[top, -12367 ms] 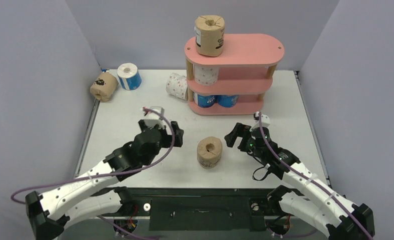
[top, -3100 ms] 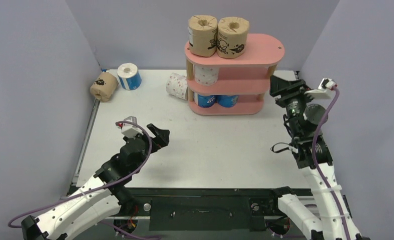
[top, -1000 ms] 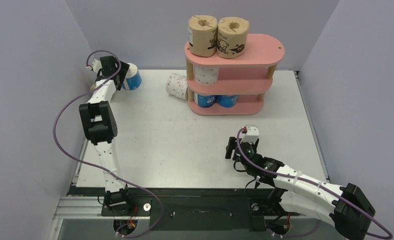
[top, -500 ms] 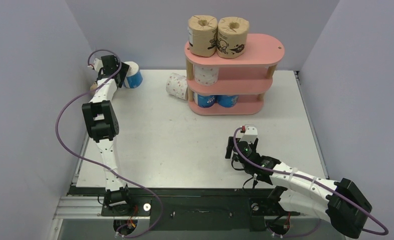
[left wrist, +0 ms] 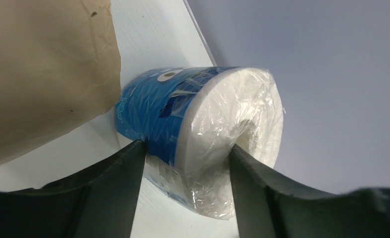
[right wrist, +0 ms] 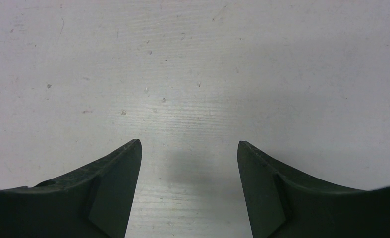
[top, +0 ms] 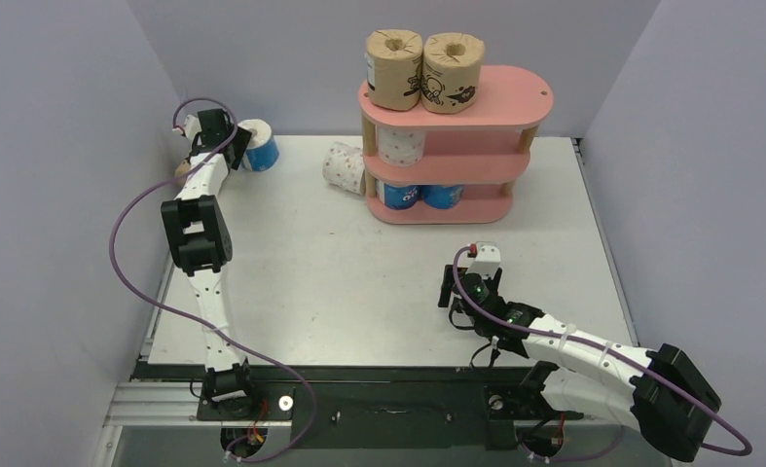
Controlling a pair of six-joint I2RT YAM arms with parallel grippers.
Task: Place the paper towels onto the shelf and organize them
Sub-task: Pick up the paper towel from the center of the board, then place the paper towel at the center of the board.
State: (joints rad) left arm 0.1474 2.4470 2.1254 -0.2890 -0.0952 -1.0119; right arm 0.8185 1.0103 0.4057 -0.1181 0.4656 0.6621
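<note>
Nearest the arm bases, the right gripper (top: 449, 292) hangs low over the white table (top: 340, 272). Its jaws stand apart with nothing between them (the wrist view gives only scuffed tabletop between the two dark fingers (right wrist: 113, 193)).

Farther back, the left arm stretches up the left side to the far left corner. There the left gripper (left wrist: 185, 148) is closed on the blue roll (left wrist: 197, 114), which stands upright on the table. One finger touches the blue wrap and the other lies against the white end. A brown roll (left wrist: 44, 74) lies just beside it on the left (whether the two touch I cannot tell).

At the far middle stands the pink shelf (top: 500, 97).

- **Beside it:** a white pink-dotted roll (top: 343, 165) lies on the table, against the shelf's left post.
- **Bottom tier:** two blue rolls (top: 419, 197) sit side by side at the left.
- **Middle tier:** one dotted roll (top: 401, 146) sits at the left end.
- **Top board:** two brown printed rolls (top: 424, 70) stand upright and touching on the left half, with the right half bare.
</note>
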